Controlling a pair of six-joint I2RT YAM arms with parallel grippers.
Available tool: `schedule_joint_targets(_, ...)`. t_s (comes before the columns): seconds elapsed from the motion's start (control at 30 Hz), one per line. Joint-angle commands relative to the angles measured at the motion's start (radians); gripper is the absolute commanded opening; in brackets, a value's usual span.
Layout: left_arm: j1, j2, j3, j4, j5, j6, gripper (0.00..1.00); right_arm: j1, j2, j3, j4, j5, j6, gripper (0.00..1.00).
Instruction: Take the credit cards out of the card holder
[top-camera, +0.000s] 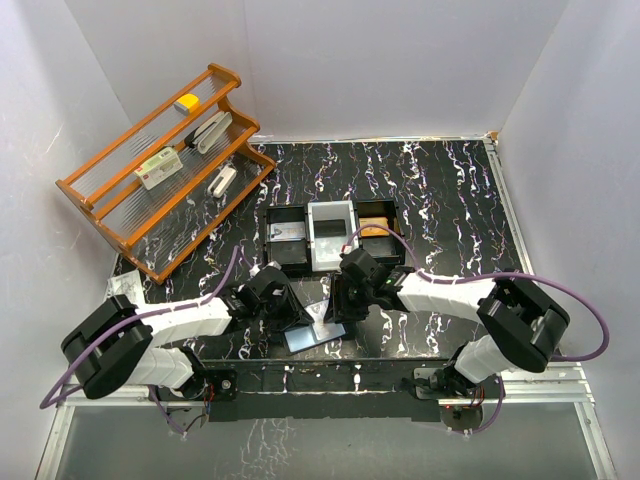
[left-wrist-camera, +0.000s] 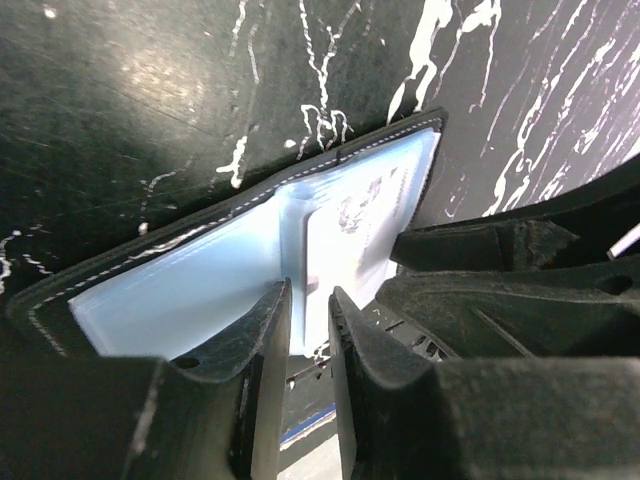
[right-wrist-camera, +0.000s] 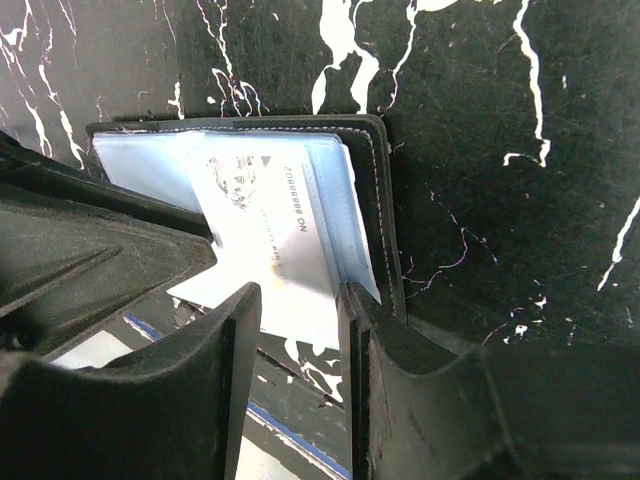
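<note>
A lab robot cell: plain white walls (top-camera: 400, 60) (on three sides) box in a black marbled tabletop (top-camera: 450, 190). A metal frame rail (top-camera: 560, 375) runs in front of the left gripper (top-camera: 300, 318), and a wooden rack (top-camera: 125, 190) stands beyond it, leftward.

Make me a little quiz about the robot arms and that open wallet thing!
1. True or false: the black bifold card holder lies shut on the black marbled table.
2. The card holder's glossy inside is: A red, B light blue, C yellow?
3. How many compartments does the black rectangular tray have?
Key: 1 false, it lies open. 2 B. 3 three.
</note>
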Motion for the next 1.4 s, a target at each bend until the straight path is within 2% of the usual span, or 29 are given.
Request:
schedule_joint_targets(0.0,-0.023,0.001,-0.015,0.053,0.0,0.001,0.2,-0.003,0.002,-0.026,0.026,0.008,0.027,0.35)
schedule_joint_targets(0.1,-0.025,0.011,-0.048,0.122,0.008,-0.018,0.16,-0.003,-0.008,-0.035,0.035,0.01,0.037,0.35)
schedule_joint_targets(0.27,-0.03,-0.008,-0.056,0.1,-0.019,-0.018,0.1,-0.004,-0.019,-0.049,0.045,0.008,0.047,0.35)
schedule_joint_targets(0.53,-0.03,0.016,-0.077,0.19,0.003,-0.008,0.13,-0.004,0.0,-0.059,0.082,-0.038,0.052,0.35)
schedule_joint_targets(0.73,-0.031,0.062,-0.056,0.268,0.023,0.026,0.16,-0.003,-0.007,-0.083,0.129,-0.079,0.074,0.3)
schedule_joint_targets(0.8,-0.031,0.067,-0.041,0.261,0.028,0.045,0.15,-0.003,-0.005,-0.085,0.129,-0.084,0.073,0.3)
schedule_joint_targets(0.93,-0.03,0.059,-0.006,0.185,0.01,0.092,0.0,-0.003,-0.002,-0.077,0.11,-0.073,0.071,0.3)
schedule_joint_targets(1.1,-0.026,-0.006,0.001,0.093,-0.038,0.118,0.0,-0.003,0.003,-0.079,0.07,-0.016,0.122,0.32)
schedule_joint_targets(1.37,0.026,-0.092,-0.084,0.143,0.034,0.135,0.0,-0.004,-0.001,-0.111,0.11,-0.021,0.163,0.32)
